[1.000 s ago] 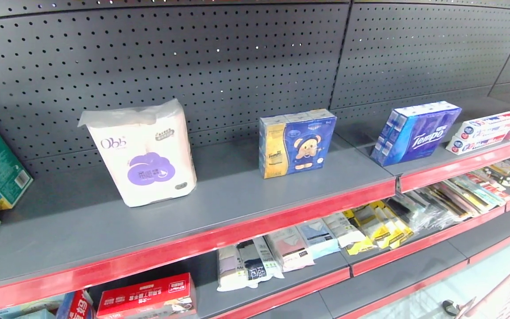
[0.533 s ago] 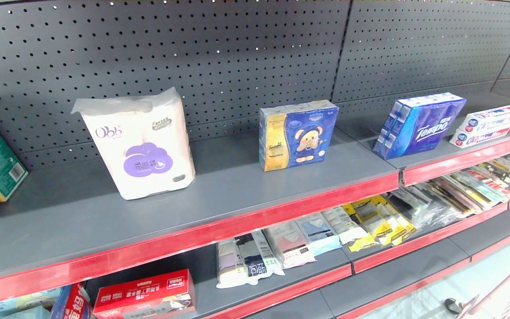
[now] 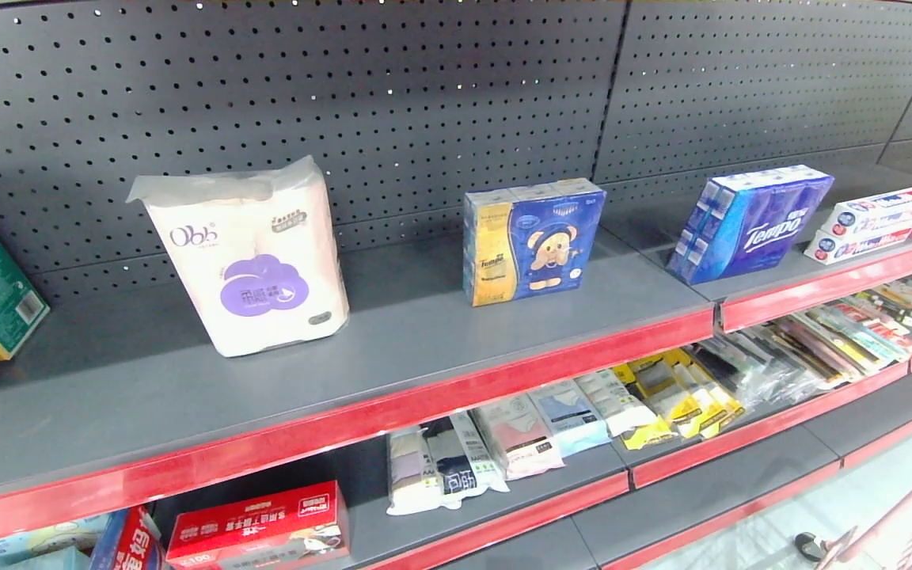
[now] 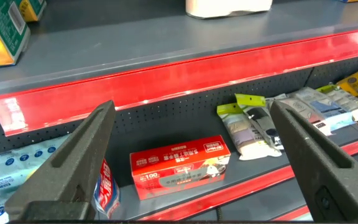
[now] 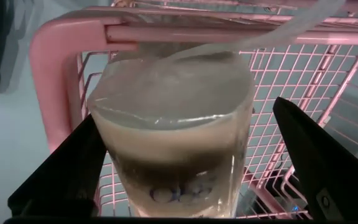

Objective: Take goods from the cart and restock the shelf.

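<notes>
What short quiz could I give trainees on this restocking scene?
1. True or false: the left gripper is shut.
2. The right gripper flanks a roll pack in: A a drawer, B the cart, C a box.
3. Fill in: on the top shelf, the white rolls stand to the ___ of the bear pack.
Key: 1 false; 2 B; 3 left.
</notes>
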### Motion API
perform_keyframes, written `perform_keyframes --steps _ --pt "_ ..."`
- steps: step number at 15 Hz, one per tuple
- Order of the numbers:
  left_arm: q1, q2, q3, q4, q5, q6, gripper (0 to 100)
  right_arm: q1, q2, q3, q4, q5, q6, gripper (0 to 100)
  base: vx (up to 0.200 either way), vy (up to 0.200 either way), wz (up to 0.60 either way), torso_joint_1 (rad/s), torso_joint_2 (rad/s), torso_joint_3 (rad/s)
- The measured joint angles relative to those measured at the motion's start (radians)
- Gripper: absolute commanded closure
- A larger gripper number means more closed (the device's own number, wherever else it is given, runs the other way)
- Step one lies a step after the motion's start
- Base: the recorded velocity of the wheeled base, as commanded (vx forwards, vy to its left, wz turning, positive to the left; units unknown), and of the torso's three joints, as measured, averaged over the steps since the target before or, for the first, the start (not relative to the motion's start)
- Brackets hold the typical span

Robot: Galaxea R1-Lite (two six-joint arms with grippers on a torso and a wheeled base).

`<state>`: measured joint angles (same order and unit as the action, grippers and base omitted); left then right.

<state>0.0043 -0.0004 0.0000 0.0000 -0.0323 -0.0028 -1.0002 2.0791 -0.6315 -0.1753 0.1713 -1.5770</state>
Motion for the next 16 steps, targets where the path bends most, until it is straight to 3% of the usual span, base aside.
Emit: perform_keyframes --steps 16 --pt "0.000 0.000 0.000 0.000 0.000 0.000 0 0.000 0.113 -0.056 -0.022 0.050 -0.109 0 0.000 0.000 0.00 0.000 0.00 0.000"
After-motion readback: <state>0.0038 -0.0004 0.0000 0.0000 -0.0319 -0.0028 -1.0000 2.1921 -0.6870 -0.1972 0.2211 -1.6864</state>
